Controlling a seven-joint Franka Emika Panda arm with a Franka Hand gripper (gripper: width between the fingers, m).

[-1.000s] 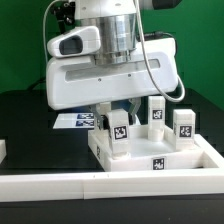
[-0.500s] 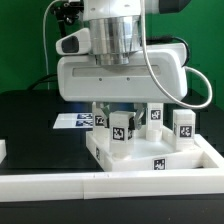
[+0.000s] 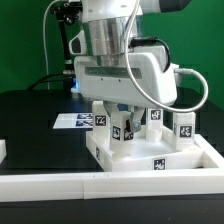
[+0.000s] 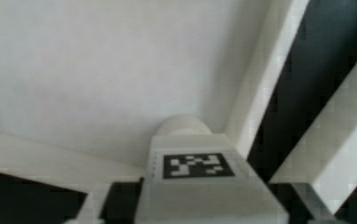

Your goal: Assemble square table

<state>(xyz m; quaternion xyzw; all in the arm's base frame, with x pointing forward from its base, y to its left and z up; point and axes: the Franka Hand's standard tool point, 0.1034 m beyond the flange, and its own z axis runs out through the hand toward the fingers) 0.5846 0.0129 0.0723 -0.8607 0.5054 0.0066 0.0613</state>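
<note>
The square table's white slab (image 3: pixel 150 160) lies on the black table against the border bars, with white tagged legs standing on it. My gripper (image 3: pixel 121 124) reaches down from above and is shut on the front leg (image 3: pixel 121 133), which stands upright on the slab. Three more legs stand at the back (image 3: pixel 155 113) and on the exterior view's left and right (image 3: pixel 184 125). The wrist view looks down the held leg (image 4: pixel 196 160), its tag facing the camera, with fingers (image 4: pixel 132 203) flanking it on both sides. The slab (image 4: pixel 122 70) fills the background there.
The marker board (image 3: pixel 72 121) lies flat behind the slab on the exterior view's left. A long white border bar (image 3: pixel 50 183) runs along the front and another (image 3: pixel 214 150) along the exterior view's right. The arm's bulky hand hangs over the slab.
The hand has turned about its vertical axis above the slab, still closed on the front leg. The leg stays in the same spot on the slab.
</note>
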